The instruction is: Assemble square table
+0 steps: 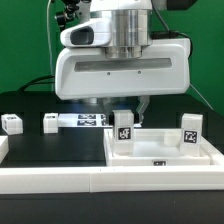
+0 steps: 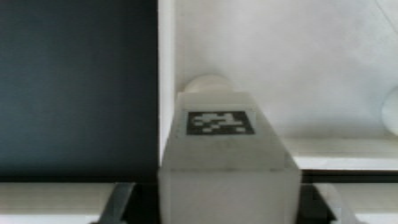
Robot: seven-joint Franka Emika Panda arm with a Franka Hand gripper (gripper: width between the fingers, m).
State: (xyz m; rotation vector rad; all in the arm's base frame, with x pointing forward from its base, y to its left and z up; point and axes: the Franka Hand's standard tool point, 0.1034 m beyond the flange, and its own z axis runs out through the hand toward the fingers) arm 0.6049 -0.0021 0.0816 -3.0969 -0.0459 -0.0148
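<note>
Gripper [image 1: 128,110]: your jaws sit clamped on a tagged leg [image 2: 228,150] | it stands upright at the left side of the square top [image 1: 170,148] | second leg [image 1: 190,128] stands at its right side

The bulky white arm housing [image 1: 118,70] leaves the gripper's fingers in view, clamped on the tagged leg. In the wrist view the short white plastic peg leg [image 2: 226,160] with a black-and-white tag [image 2: 221,122] is blurred, one end cut off by the edge.
</note>
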